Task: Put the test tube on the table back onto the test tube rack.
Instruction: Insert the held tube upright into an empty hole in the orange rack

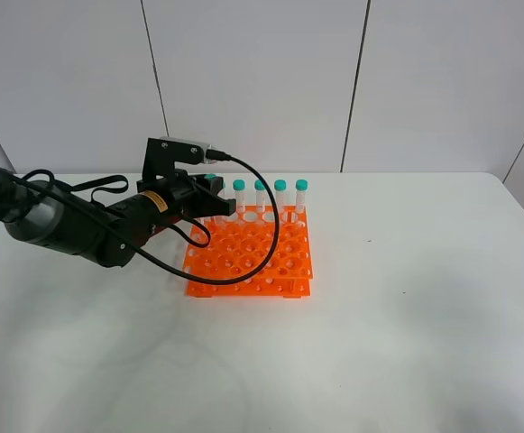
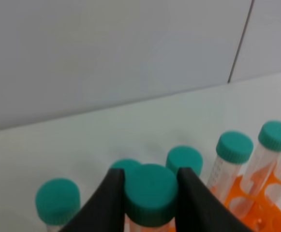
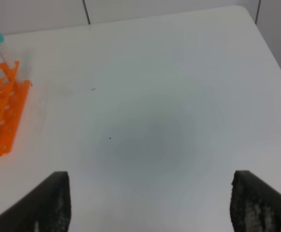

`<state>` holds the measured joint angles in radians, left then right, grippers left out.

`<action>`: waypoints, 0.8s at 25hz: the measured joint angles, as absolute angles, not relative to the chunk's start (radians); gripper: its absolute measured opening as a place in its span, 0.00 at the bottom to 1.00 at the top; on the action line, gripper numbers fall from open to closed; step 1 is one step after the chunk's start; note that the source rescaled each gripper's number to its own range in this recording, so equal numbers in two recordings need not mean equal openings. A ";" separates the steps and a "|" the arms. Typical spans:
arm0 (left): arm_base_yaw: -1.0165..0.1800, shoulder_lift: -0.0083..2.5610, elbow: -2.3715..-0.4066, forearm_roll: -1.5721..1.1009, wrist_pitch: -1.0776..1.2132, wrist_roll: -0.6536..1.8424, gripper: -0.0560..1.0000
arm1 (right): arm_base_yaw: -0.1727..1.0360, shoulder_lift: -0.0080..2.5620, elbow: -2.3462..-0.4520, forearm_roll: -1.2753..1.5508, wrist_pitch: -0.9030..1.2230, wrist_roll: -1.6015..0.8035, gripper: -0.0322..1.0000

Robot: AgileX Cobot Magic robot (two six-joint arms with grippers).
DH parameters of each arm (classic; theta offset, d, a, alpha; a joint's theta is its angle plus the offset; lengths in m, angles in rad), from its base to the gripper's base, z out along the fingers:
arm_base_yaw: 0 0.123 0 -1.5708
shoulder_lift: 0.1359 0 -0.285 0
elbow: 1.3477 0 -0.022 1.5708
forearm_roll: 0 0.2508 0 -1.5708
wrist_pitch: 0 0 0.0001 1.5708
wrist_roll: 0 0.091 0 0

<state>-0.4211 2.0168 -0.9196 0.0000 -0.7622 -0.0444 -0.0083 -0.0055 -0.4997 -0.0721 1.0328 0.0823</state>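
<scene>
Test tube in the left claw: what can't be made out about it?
- Left wrist: test tube body cut off by the frame edge past the left claw; seating in the test tube rack unseen.
- Exterior high: left arm hides most of it.
- Right wrist: out of frame.

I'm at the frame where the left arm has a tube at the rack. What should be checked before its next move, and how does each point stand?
1. Grip: left gripper shut on the test tube: ok.
2. Tube held over the back row of the test tube rack: ok.
3. Tube tip seated in a hole: cannot tell, since the arm and gripper hide it.
4. Fingers free of the neighbouring tubes: cannot tell; one of them sits close behind a finger.
5. Right gripper open over the bare table, away from the rack: ok.
</scene>
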 joint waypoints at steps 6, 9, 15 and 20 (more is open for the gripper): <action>-0.421 2.024 -0.920 0.000 -0.769 -0.044 0.05 | -0.008 -0.005 -0.500 -0.072 1.033 0.082 1.00; -0.421 2.026 -0.920 0.000 -0.773 -0.044 0.05 | -0.008 -0.005 -0.500 -0.072 1.033 0.082 1.00; -0.421 2.028 -0.920 0.000 -0.773 -0.044 0.05 | -0.008 -0.005 -0.500 -0.072 1.033 0.082 1.00; -0.421 2.028 -0.920 0.000 -0.773 -0.066 0.05 | -0.008 -0.005 -0.500 -0.072 1.033 0.082 1.00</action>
<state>-0.4211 2.0284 -0.9204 0.0000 -0.7728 -0.0659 -0.0083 -0.0055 -0.4997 -0.0721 1.0328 0.0823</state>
